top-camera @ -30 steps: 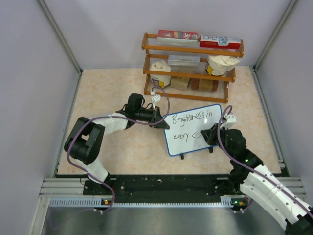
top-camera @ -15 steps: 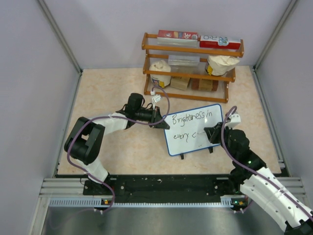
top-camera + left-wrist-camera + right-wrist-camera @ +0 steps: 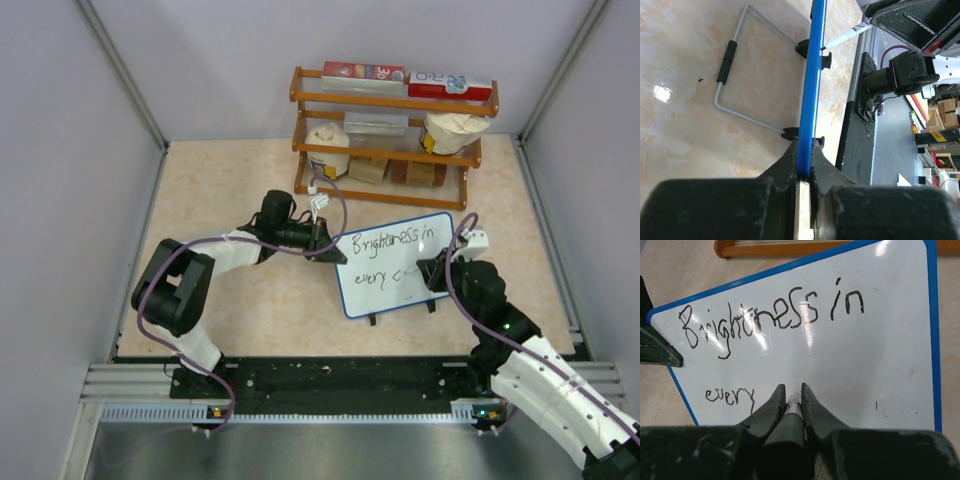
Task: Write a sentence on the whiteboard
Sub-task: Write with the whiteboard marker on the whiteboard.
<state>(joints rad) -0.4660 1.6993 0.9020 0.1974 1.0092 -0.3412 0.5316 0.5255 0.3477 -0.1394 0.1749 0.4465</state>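
Observation:
The whiteboard stands tilted on the tabletop, blue-rimmed. The sentence reads "Brightness in" with "every c" below it; the right wrist view shows "Brightness in" and "every". My left gripper is shut on the board's left edge, its jaws pinching the blue rim. My right gripper is shut on a black marker. The marker's tip sits at the board's face right of "every". From the left wrist view the marker meets the board at its far side.
A wooden rack with boxes and bags stands just behind the board. The board's wire stand lies on the table behind it. Grey walls close in left and right, and a metal rail runs along the near edge.
My right gripper has shifted a little to the right with the marker. The left gripper and the board have not moved.

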